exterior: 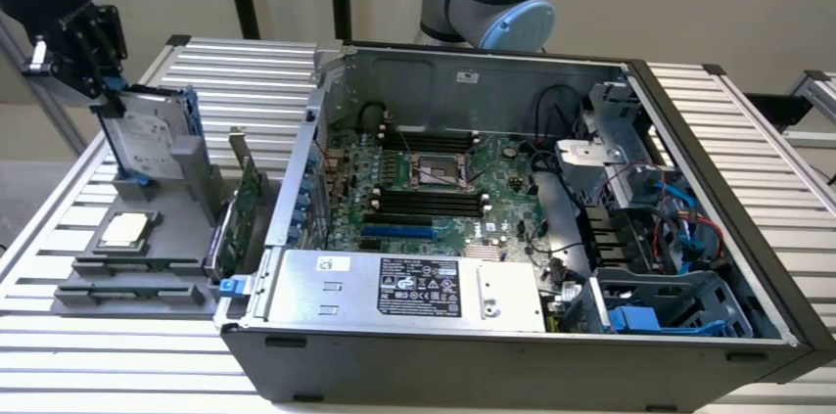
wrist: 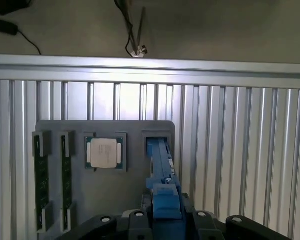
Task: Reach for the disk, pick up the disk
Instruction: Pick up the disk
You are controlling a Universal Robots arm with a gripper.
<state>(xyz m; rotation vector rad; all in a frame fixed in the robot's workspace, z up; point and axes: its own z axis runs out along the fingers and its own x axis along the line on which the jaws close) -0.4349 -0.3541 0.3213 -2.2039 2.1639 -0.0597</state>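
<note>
Exterior view: the gripper (exterior: 108, 89) hangs in the upper left of the frame, on the exterior view's left of the open computer case (exterior: 523, 367). Directly under it the disk (exterior: 144, 135) stands on its edge, a little tilted. Its lower end sits in the grey holder tray (exterior: 183, 238) and its upper edge is at the fingertips. On the same tray, lower in the frame, lies the CPU chip (exterior: 125, 229). The power supply (exterior: 405, 287) is inside the case, well apart from the gripper.

Wrist view: the gripper (wrist: 166, 219) has the blue caddy of the disk (wrist: 160, 160) between its 2 jaws. The jaws are narrow and lie against both sides of the caddy, so I judge that they are holding it. The far end of the disk reaches into the slot (wrist: 157, 136) of the tray, beside the CPU chip (wrist: 104, 152) and apart from the 2 memory modules (wrist: 41, 175).

In my judgement the reach is finished and the pick-up is in hand, with the disk grasped but not yet out of its slot. Taking it out would need a pull straight along the slot, so that the caddy does not catch on the tray wall.
</note>
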